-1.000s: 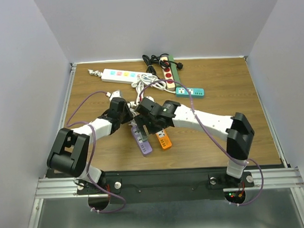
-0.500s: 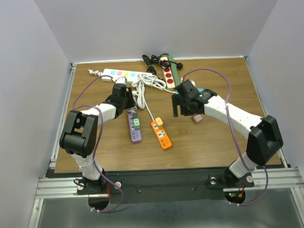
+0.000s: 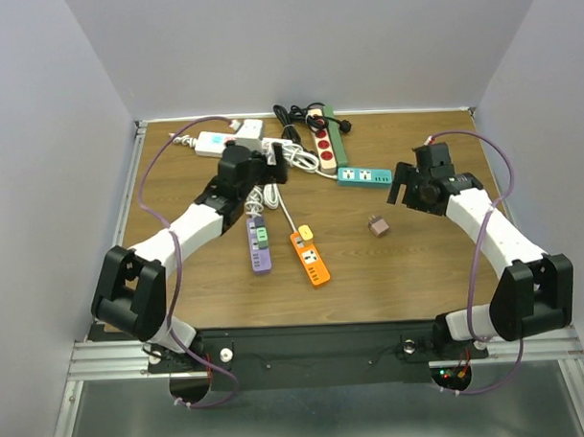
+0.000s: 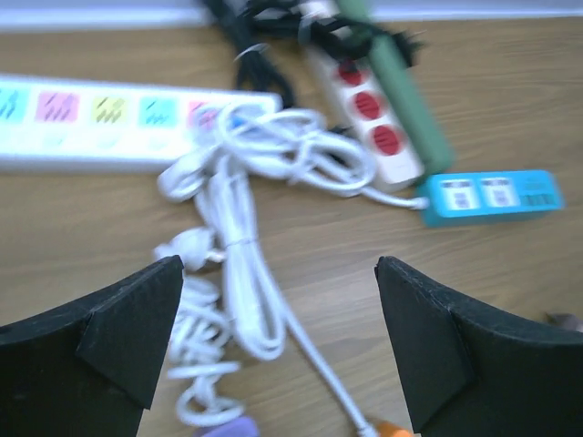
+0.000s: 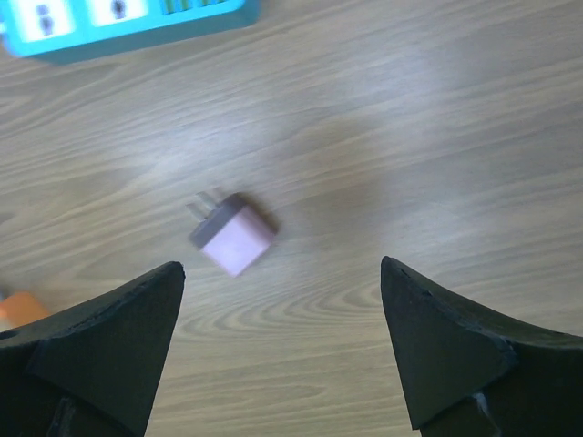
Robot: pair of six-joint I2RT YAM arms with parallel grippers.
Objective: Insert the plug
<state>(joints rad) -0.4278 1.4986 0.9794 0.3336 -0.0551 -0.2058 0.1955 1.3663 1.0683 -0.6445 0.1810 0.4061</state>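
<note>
Right now my right gripper (image 5: 281,269) stands spread wide with nothing between its fingers. In its wrist view the plug (image 5: 235,238), a small pink cube, lies on the bare wood of the table (image 3: 419,272). Its two prongs point up and to the left in that view. From overhead, the plug sits apart from every strip, between the right gripper and the orange power strip (image 3: 311,258).

The teal power strip (image 5: 118,23) runs off the top edge of the right wrist view, with two sockets showing their open holes. A sliver of orange at the left edge is all I get of the orange strip there.

My left gripper (image 4: 278,273) is also spread wide and holds nothing. It hangs over the coiled white cord (image 4: 246,273), and I cannot tell whether it touches it. Beyond the cord lies the long white strip (image 4: 109,123) with its coloured panels, blurred. A beige strip (image 4: 369,118) with three red sockets lies beside a green strip (image 4: 405,100), with a black cable (image 4: 246,36) tangled at their far ends.

The purple power strip (image 3: 259,244) lies just beside the orange one and carries a green piece on its top face. I cannot make out whether that piece is seated in a socket. In the left wrist view, both of these strips are cut off at the bottom edge.
</note>
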